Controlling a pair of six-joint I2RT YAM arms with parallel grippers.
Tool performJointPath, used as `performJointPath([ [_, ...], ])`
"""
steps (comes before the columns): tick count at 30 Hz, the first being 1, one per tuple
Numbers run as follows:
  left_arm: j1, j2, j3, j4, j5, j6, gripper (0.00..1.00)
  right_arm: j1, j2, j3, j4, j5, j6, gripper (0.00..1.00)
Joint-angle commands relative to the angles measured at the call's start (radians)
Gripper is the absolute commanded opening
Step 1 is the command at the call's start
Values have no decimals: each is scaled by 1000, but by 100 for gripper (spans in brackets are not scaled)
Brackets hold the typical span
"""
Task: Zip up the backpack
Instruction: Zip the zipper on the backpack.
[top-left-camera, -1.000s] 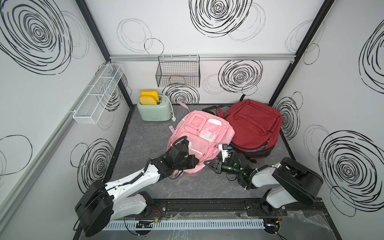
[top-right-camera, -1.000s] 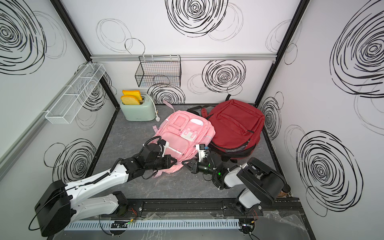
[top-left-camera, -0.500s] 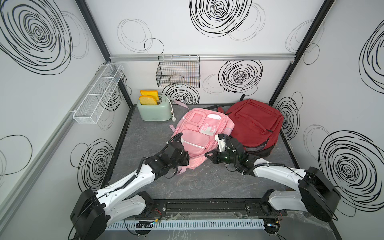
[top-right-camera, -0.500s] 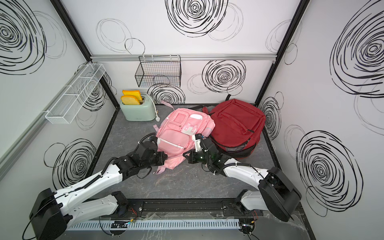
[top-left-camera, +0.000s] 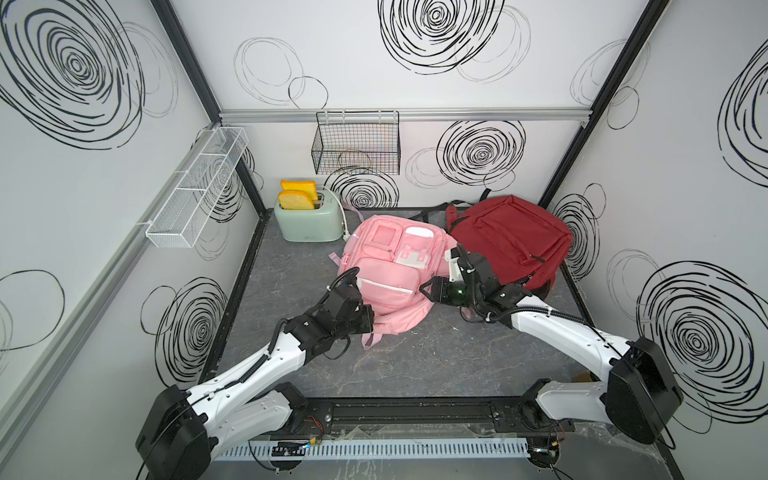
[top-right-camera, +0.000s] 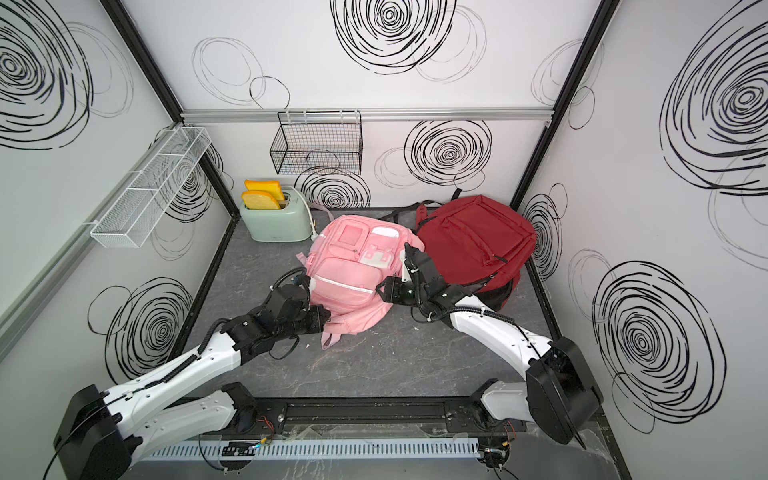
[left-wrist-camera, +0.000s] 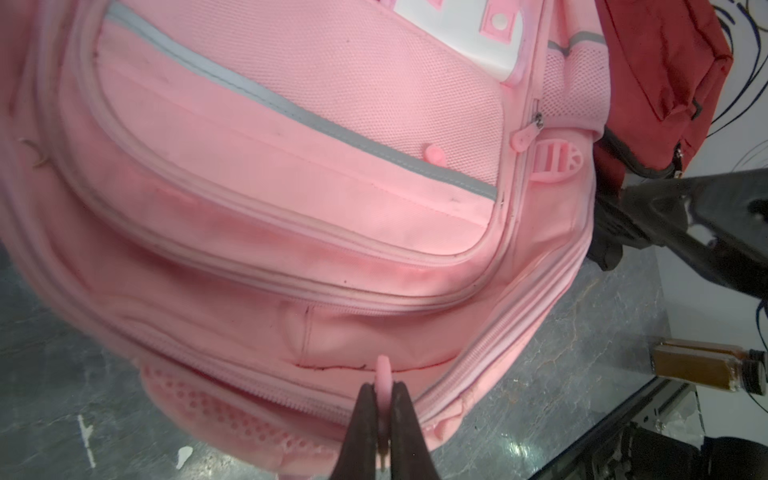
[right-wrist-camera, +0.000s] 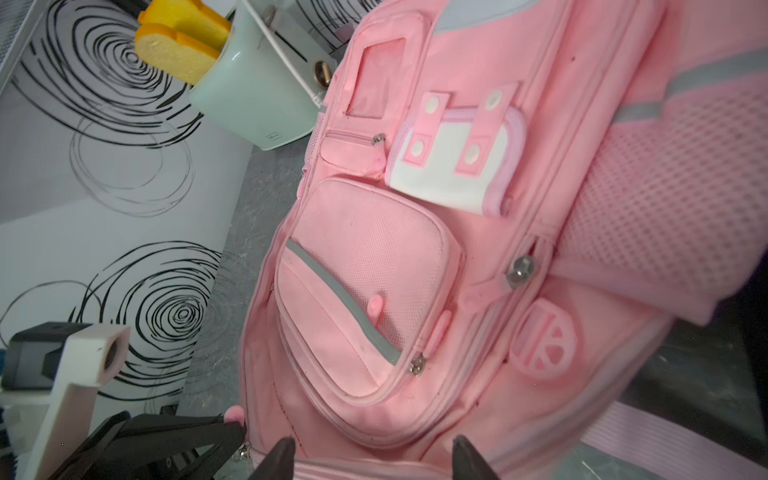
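Observation:
The pink backpack (top-left-camera: 390, 266) (top-right-camera: 353, 270) lies flat mid-table, its front pockets up. My left gripper (top-left-camera: 368, 320) (left-wrist-camera: 384, 390) is at its near edge, shut on a pink zipper pull (left-wrist-camera: 383, 374) of the outer zipper. The zipper track (left-wrist-camera: 490, 332) runs on round the near right corner. My right gripper (top-left-camera: 428, 289) (right-wrist-camera: 374, 446) stands open over the pack's near right side, with fabric below its fingers and nothing held. The right wrist view shows the left gripper's fingers (right-wrist-camera: 166, 436) with the pull's tip (right-wrist-camera: 234, 413) sticking out.
A red backpack (top-left-camera: 511, 241) lies against the pink one's right side. A mint toaster (top-left-camera: 309, 222) with toast stands at the back left. A black wire basket (top-left-camera: 355, 145) and a white wire shelf (top-left-camera: 195, 195) hang on the walls. A small brown bottle (left-wrist-camera: 706, 370) lies near the front rail.
My right gripper has opened, and its arm has stretched out toward the back. The pink backpack has shifted away from the front. My left gripper stays shut on the pull.

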Motion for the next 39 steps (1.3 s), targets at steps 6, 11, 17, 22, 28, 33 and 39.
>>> performJointPath([
  [6, -16, -21, -37, 262, 171, -115, 0, 137, -75, -170, 13, -17, 389, 78],
  [11, -31, -15, -45, 323, 198, -140, 0, 202, -164, -217, -19, 37, 536, 80],
  [17, -54, -12, -45, 350, 204, -156, 0, 209, -161, -259, 52, 27, 620, 81],
  [22, -67, 0, -17, 384, 224, -177, 0, 220, -164, -437, 373, 23, 783, 81],
  [28, -96, 12, -16, 438, 277, -228, 0, 196, -137, -519, 669, 85, 840, 83],
  [33, -122, 22, 3, 437, 305, -259, 0, 173, -56, -528, 928, 66, 823, 79],
  [39, -115, 42, 15, 428, 327, -256, 0, 152, -55, -495, 958, 20, 745, 29],
])
